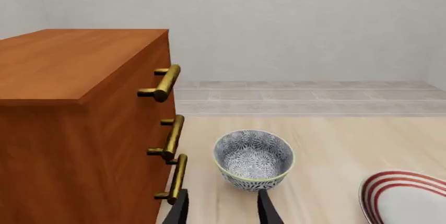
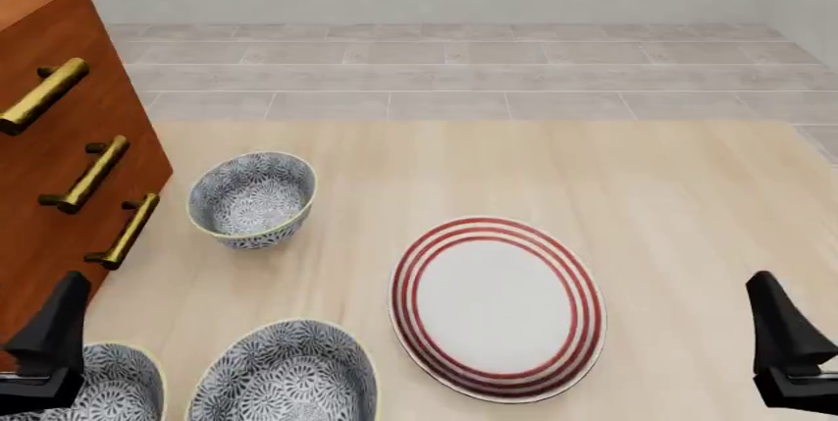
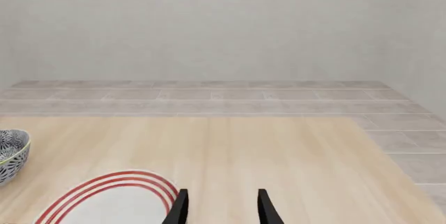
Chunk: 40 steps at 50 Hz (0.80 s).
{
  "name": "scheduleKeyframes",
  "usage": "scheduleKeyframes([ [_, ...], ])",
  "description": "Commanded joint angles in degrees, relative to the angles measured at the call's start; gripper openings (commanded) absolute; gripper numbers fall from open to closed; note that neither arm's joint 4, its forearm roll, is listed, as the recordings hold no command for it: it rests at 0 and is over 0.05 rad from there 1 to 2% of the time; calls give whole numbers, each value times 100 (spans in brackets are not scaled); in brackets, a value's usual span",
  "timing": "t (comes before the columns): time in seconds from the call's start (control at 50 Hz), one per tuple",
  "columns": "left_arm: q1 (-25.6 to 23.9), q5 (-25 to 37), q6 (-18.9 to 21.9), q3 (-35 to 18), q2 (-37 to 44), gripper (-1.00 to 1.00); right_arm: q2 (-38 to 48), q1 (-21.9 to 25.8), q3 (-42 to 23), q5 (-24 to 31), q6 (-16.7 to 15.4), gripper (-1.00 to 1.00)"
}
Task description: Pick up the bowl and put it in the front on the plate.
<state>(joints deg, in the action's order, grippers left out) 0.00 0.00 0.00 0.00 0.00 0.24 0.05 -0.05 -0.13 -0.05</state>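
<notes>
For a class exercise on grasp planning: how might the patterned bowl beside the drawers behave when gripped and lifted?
The bowl looks rigid and glazed, so probably slippery. Its thin rim suits a pinch grip, but its narrow base may let it tip if pushed.

The left gripper [image 1: 221, 211] sits low at the near left, fingers apart and holding nothing. The right gripper [image 3: 221, 208] mirrors it at the near right, also spread and holding nothing.

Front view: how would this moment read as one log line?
left gripper open, empty | right gripper open, empty | bowl on table | plate bare
</notes>
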Motion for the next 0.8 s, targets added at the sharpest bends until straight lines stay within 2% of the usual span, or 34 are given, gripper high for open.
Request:
scheduleKeyframes([
  [0.02, 0, 0, 0, 0, 0, 100, 149, 33, -12, -97, -27, 100],
  [0.12, 0, 0, 0, 0, 0, 100, 469, 37, -6, -339, -16, 100],
  [0.2, 0, 0, 0, 0, 0, 100, 470, 52, -4, -301, -37, 100],
  [0.34, 0, 0, 0, 0, 0, 100, 987, 69, -46, -699, -71, 100],
  [0.54, 0, 0, 0, 0, 0, 100, 1940, 338, -448, -1293, -274, 100],
  [0.8, 0, 0, 0, 0, 0, 100, 3077, 769, -950, -1791, -269, 100],
])
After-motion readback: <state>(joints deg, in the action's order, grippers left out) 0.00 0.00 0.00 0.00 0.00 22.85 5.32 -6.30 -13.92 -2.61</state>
